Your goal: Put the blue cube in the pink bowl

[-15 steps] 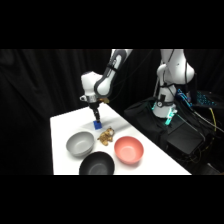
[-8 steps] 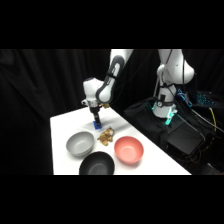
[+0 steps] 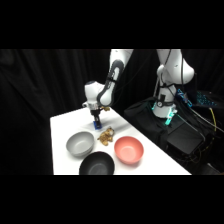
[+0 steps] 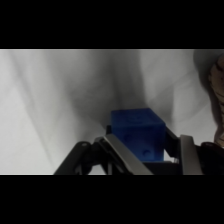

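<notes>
1. Black drapes close off the room behind a white table point(image 3: 62, 127), which takes up the lower left of the side view.
2. On that table, toward its far side, sits the blue cube point(image 4: 137, 132); in the side view it shows as a small blue patch point(image 3: 97, 124) right under the arm's tip.
3. From the wrist camera, the gripper point(image 4: 145, 152) has one finger on each side of the cube, but the fingers are still closing, so it is not yet pinching the block. The cube's underside still touches the table.
4. Just beside the cube, on the near side, lies a lumpy brown-tan object point(image 3: 106, 136); its edge also shows at the right border of the wrist view point(image 4: 216, 95).
5. Farther out, three bowls stand in a loose cluster: a grey bowl point(image 3: 80, 144) to the left, a black bowl point(image 3: 97, 164) at the front edge, and the pink bowl point(image 3: 129, 149) to the right. The pink bowl is near the brown object but apart from the cube.
6. At the upper right, the arm's white base point(image 3: 170, 80) stands beside the table among cables and dark equipment.
</notes>
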